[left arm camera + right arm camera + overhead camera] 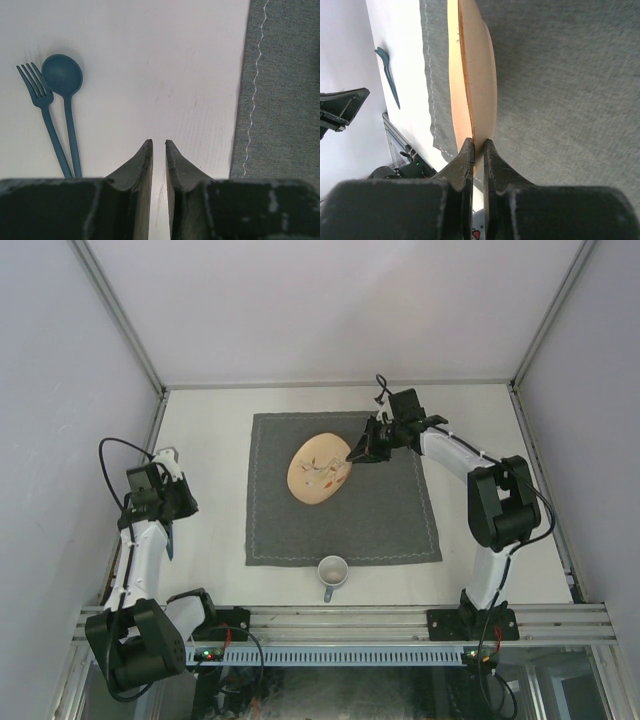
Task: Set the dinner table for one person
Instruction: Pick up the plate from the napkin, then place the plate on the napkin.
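1. At the near hem of the grey cloth (340,530): the mug (332,572) is upright, handle toward the arm bases. I can't tell if it sits on the hem or just off it. I'd call it roughly placed.
2. Left of the cloth, on the bare surface (210,440): a teal fork (37,92) and spoon (62,75) lie side by side, heads pointing away from the wrist camera. They're off the cloth, so I judge the cutlery not yet set.
3. The left pincer (156,142) hangs over the bare surface between the cutlery and the cloth's stitched edge. Its jaws are a narrow gap apart with nothing in them.
4. Further out, held up over the far half of the cloth: the peach plate (320,468). The right pincer (477,142) is clamped on the plate's rim, on the side nearest its own arm. I can't tell if the plate is held flat or tipped.
5. My read is about halfway. The cloth is spread, the mug is down and the plate is in hand. Left to do: set down the plate, then bring the fork and spoon in beside it.
6. The surface is a flat off-white rectangle carrying everything. Both arms are bolted at a metal rail (340,620) on its near edge, and it runs out to the far wall.
7. The room has plain pale wall panels (340,310) left, right and far, with a metal post (118,315) at each far corner.
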`<state>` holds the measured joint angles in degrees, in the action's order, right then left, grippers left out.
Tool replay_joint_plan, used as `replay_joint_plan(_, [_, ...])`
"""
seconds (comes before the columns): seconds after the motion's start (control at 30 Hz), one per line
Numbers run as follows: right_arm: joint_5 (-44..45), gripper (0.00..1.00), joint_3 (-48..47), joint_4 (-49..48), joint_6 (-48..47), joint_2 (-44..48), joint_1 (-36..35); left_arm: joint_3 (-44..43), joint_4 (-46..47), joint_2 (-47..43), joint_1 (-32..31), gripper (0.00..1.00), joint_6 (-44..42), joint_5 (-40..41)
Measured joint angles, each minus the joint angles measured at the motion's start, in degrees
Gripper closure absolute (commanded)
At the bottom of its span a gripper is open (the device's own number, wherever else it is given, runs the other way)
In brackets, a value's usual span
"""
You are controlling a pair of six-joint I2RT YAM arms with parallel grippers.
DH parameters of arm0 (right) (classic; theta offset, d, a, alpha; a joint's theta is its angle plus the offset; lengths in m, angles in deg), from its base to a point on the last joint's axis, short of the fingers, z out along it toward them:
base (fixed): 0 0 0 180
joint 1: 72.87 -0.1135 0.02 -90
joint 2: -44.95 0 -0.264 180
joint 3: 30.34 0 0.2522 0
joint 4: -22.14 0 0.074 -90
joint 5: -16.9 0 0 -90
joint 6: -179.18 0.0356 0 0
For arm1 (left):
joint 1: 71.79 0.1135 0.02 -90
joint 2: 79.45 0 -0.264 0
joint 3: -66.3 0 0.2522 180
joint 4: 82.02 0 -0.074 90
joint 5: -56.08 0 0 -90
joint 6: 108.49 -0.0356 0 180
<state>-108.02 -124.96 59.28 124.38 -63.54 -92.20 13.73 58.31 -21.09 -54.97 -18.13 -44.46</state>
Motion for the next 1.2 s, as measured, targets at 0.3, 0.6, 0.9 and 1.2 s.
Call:
replay_joint_plan(0.3, [12.70,1.00,1.86,2.99,6.27,10.32,-4.00,0.00,0.04,0.02,0.00,0.80,0.00,0.00])
replay_joint_plan(0.6, [35.41,1.00,1.86,7.15,11.69,13.94,-9.33,0.00,0.02,0.02,0.00,0.80,0.00,0.00])
replay_joint_plan(0.9, [48.00,1.00,2.05,10.38,17.05,13.94,-14.64,0.00,0.02,0.02,0.00,0.80,0.02,-0.02])
replay_joint_plan(1.2, [50.27,1.00,1.11,7.76,17.73,13.46,-14.47,0.00,0.02,0.02,0.00,0.80,0.02,0.00])
